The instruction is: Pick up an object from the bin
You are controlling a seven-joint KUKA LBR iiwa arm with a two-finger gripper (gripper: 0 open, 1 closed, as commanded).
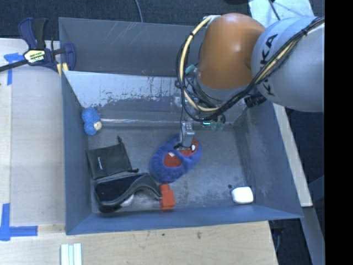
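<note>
Grey metal bin (pixel 73 148) seen from above and a little to one side, with a few loose things on its floor. The robot arm (pixel 292 59) reaches in from the right; its wrist carries a rounded orange cover (pixel 229 51) ringed by yellow and black cables (pixel 186 54).

Below the cover the gripper (pixel 188 144) points straight down near the middle of the bin. Its tip is at the upper right end of a blue plush slipper (pixel 162 169) with red patches, seemingly touching it. Whether the gripper is apart or together cannot be told from this angle.

Left of the slipper lies a flat black pouch (pixel 109 162). Just in front of the pouch sits a black curved case (pixel 118 192), with an orange block (pixel 167 197) at its right end. A small blue toy (pixel 90 120) rests against the left wall, towards the back. A small white object (pixel 242 195) lies near the front right corner, well apart from the rest.
</note>
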